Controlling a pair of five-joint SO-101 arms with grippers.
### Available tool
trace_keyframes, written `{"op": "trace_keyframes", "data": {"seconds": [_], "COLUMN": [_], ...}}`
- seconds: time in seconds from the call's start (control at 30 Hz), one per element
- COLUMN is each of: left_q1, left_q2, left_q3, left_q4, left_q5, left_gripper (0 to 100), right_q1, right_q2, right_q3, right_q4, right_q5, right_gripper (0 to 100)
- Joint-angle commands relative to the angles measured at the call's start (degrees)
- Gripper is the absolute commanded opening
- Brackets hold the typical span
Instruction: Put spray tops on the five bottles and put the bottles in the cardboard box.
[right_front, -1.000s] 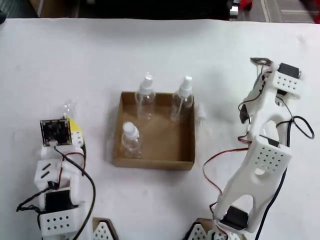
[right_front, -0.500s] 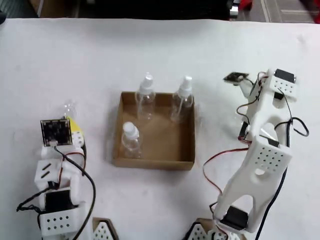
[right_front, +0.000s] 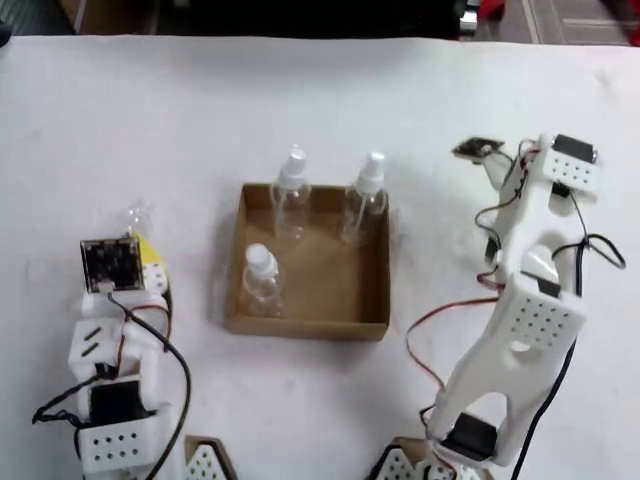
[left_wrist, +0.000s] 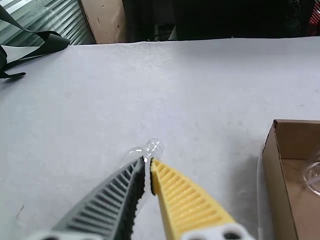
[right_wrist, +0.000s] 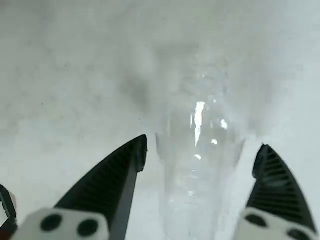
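While three spray-topped bottles (right_front: 291, 190) stand in the cardboard box (right_front: 305, 325), two clear ones sit outside it.
Left wrist view: the left gripper (left_wrist: 148, 161) has its fingers almost together over a clear bottle (left_wrist: 153, 146), though the grip is uncertain. Right wrist view: the right gripper (right_wrist: 202, 146) gapes wide around another bottle (right_wrist: 200, 175), its base cut off. From above, the right arm (right_front: 530, 250) covers that spot.

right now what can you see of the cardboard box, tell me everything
The cardboard box is brown, shallow and open-topped, roughly square, with low upright walls. It sits flat near the middle of the white table. Three clear bottles with white tops stand upright inside: two along the far wall, one by the left wall. Nothing else touches it.
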Motion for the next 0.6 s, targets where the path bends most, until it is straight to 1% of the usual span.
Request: {"op": "trace_keyframes", "data": {"seconds": [0.0,0.2,0.57], "left_q1": [0.5,0.5,0.5], "left_q2": [-1.1,-1.1,-1.1], "left_q3": [-1.3,-1.3,-1.2], "left_q4": [0.3,0.4,0.4], "left_q5": [-0.5,-0.5,-0.5], "left_gripper": [3,3,3], "right_q1": [-1.4,-1.4,-0.1], "right_q2": [-7.5,-10.7,-5.6], "right_q3": [-0.4,-0.2,-0.2], "right_q4": [1.6,1.6,1.5], "right_q5": [-0.7,-0.7,-0.7], "right_gripper": [28.6,28.5,28.4]}}
